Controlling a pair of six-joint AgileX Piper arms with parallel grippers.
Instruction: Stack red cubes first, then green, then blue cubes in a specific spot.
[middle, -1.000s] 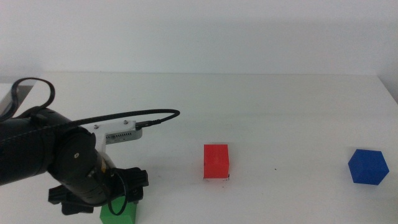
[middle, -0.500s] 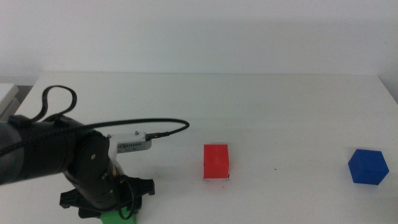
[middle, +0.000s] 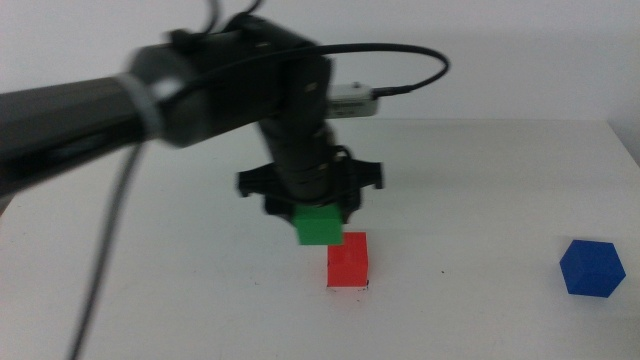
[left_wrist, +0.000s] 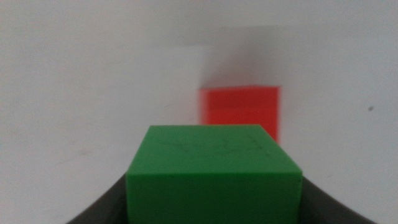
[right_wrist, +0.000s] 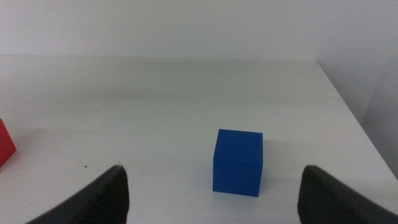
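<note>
My left gripper (middle: 318, 218) is shut on the green cube (middle: 320, 225) and holds it in the air, just above and slightly left of the red cube (middle: 348, 260). In the left wrist view the green cube (left_wrist: 214, 171) sits between the jaws with the red cube (left_wrist: 239, 112) beyond it. The red cube rests on the white table near the middle, with a tiny black tick at its lower right corner. The blue cube (middle: 592, 268) sits at the far right. My right gripper (right_wrist: 214, 199) is open, out of the middle view, facing the blue cube (right_wrist: 238, 162).
The left arm (middle: 150, 95) and its cable (middle: 420, 55) reach in from the left above the table. A small black tick (middle: 443, 271) marks the tabletop right of the red cube. The table's right edge (middle: 630, 150) is close to the blue cube.
My left gripper has lifted the green cube from the front left of the table and carried it up and right to just above the red cube. Red and blue cubes have not moved.
</note>
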